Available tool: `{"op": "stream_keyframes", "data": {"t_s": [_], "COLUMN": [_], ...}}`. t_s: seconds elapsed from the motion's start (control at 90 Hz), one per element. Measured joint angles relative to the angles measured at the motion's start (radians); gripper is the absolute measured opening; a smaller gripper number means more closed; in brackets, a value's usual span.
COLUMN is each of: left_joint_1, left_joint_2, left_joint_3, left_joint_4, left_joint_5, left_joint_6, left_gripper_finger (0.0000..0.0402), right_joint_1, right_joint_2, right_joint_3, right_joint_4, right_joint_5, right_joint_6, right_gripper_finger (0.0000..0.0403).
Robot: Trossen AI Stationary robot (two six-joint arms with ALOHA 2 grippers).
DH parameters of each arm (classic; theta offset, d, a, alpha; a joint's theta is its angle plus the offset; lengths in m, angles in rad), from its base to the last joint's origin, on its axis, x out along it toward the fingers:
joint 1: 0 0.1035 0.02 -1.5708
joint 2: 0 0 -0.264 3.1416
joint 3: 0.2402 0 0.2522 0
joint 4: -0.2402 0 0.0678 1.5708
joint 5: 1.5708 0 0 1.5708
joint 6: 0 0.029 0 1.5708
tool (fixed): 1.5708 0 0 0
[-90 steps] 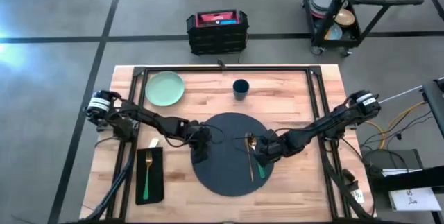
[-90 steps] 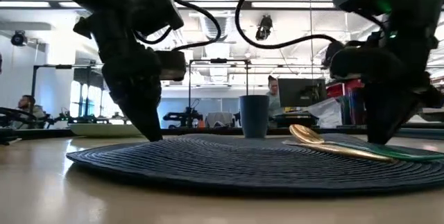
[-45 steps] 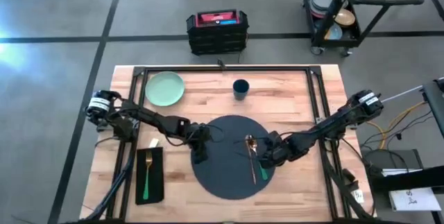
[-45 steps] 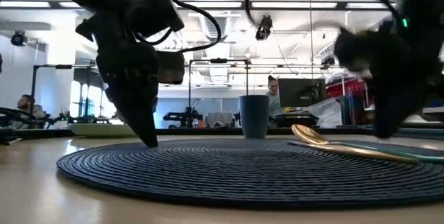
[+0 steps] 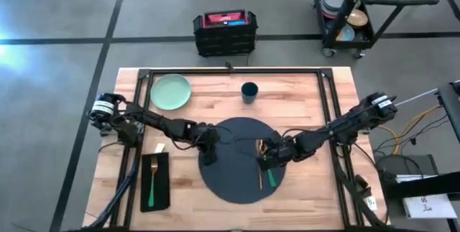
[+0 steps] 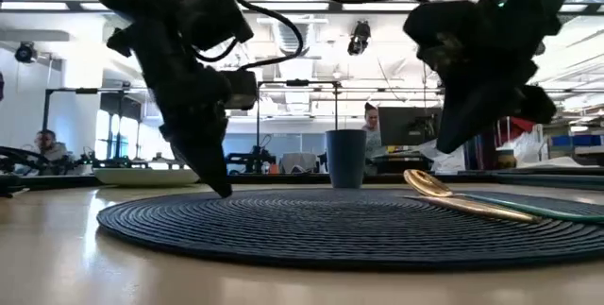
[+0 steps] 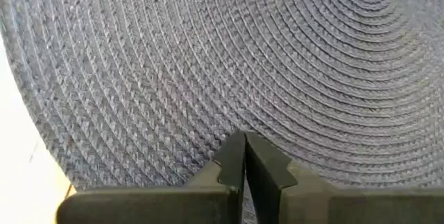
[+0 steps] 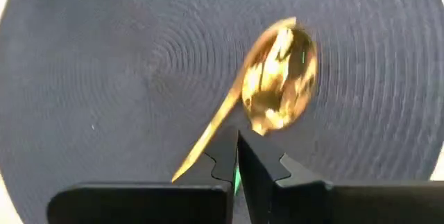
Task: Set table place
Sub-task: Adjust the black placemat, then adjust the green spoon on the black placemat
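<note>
Fingers (image 8: 236,156) of right gripper (image 5: 264,161) clenched, empty, hovering over gold spoon (image 5: 260,166) on placemat (image 5: 231,174) at 3 o'clock; spoon's long axis runs 12-to-6. Left gripper (image 5: 208,157), pinched shut, sits at mat's 9 o'clock, farther off.

You are working in a robotics lab or open workshop hall. Your wood tabletop (image 5: 215,95) with its black rail frame stands on a grey concrete floor (image 5: 57,67) marked with dark lines. A black wheeled cart (image 5: 366,9) of dishes and a black crate (image 5: 225,32) sit nearby. Across the room you can see ceiling strip lights (image 6: 283,7), exposed ducting, monitors (image 6: 411,126) and a seated person (image 6: 42,144).
</note>
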State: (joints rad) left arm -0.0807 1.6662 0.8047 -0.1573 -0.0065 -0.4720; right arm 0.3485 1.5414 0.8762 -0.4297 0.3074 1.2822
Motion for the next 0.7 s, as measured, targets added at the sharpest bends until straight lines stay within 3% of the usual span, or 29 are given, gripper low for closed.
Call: {"op": "stream_keyframes", "data": {"t_s": [0.167,0.389,0.7], "left_joint_1": [0.011,0.011,0.011], "left_joint_2": [0.015,0.010,-0.004], "left_joint_3": [0.002,0.002,0.002], "left_joint_4": [0.037,0.046,0.051], "left_joint_5": [0.066,0.072,0.094], "left_joint_6": [0.000,-0.005,-0.007], "left_gripper_finger": [0.0000,0.0000,0.0000], "right_joint_1": [-0.032,-0.087,-0.165], "right_joint_2": [0.000,0.000,0.035], "right_joint_3": [0.000,0.000,-0.003], "right_joint_4": [0.001,0.030,0.090], "right_joint_5": [0.001,-0.002,-0.108], "right_joint_6": [-0.039,-0.105,-0.208], "right_gripper_finger": [0.0000,0.0000,0.0000]}}
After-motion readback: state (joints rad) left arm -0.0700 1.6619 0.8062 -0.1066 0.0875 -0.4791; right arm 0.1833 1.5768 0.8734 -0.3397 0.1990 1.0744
